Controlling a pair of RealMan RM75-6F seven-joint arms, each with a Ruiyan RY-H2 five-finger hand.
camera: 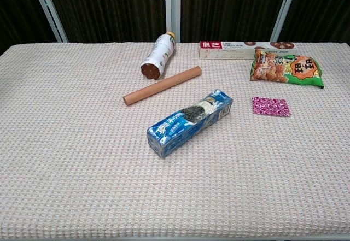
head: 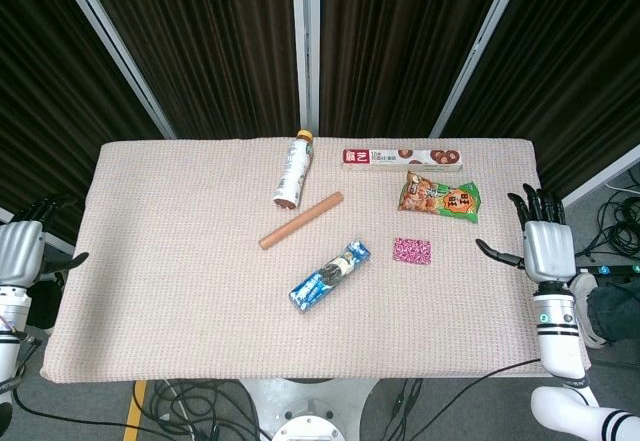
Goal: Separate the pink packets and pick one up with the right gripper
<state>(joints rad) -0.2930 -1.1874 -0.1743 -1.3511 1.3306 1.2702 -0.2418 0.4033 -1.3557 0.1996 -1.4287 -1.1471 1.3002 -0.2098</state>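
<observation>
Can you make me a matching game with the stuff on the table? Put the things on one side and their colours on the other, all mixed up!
Things:
1. cookie box
2. small packet
3. stick
4. snack bag

Colours:
A. pink
B. orange and green
C. blue
D. brown

Pairs: 1-C, 2-A, 3-D, 4-B

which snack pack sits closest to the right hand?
The pink packets, lying just inboard of the right hand. The green-orange snack bag lies farther back; the blue cookie pack sits mid-table.
</observation>
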